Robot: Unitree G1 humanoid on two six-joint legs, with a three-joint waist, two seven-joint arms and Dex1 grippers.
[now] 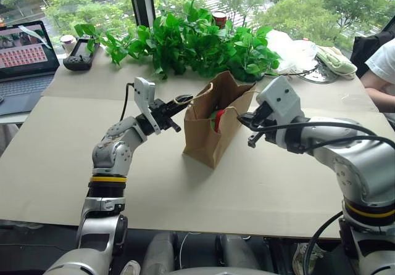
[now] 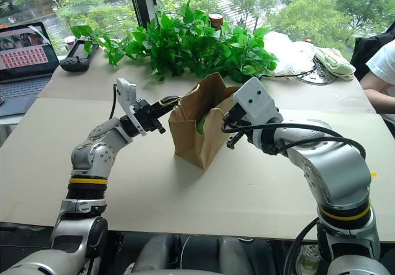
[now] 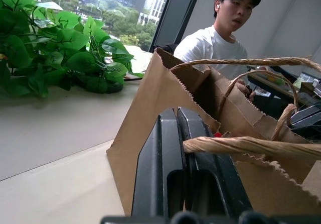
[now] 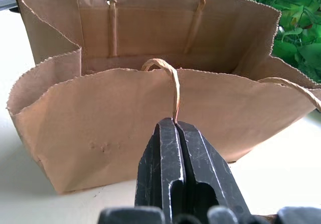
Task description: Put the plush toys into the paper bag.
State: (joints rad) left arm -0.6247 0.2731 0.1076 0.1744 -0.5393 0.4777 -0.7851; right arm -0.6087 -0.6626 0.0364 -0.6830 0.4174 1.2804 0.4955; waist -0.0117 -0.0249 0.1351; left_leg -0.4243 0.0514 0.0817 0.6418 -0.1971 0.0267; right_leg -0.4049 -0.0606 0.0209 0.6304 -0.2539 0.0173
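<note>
From my station I am seeing the left gripper (image 1: pixel 183 98) holding one tan cord handle (image 3: pixel 251 146) of the paper bag (image 1: pixel 207 136), its jaws closed flat together with the cord lying across them in the left wrist view. The bag is standing upright in the middle of the counter (image 1: pixel 74 164), its mouth being held open between the two arms, with the leafy plants (image 1: pixel 197 41) behind it. Inside the mouth I am making out the red chili toy (image 1: pixel 217 119) and, beside it, the green toy (image 2: pixel 200 124), both sitting low in the bag and partly hidden by its near wall. On the far side, the right gripper (image 1: pixel 248 126) is pinching the other cord handle (image 4: pixel 168 76), its jaws likewise shut tight on the loop where it rises from the bag's edge. I am finding no plush toy lying loose on the counter around the bag. So I am judging the task as essentially done: both toys appear to be inside, and what I am thinking is left is only letting go of the handles and drawing the arms clear, taking care the bag is not tipped as the cords slip free.
</note>
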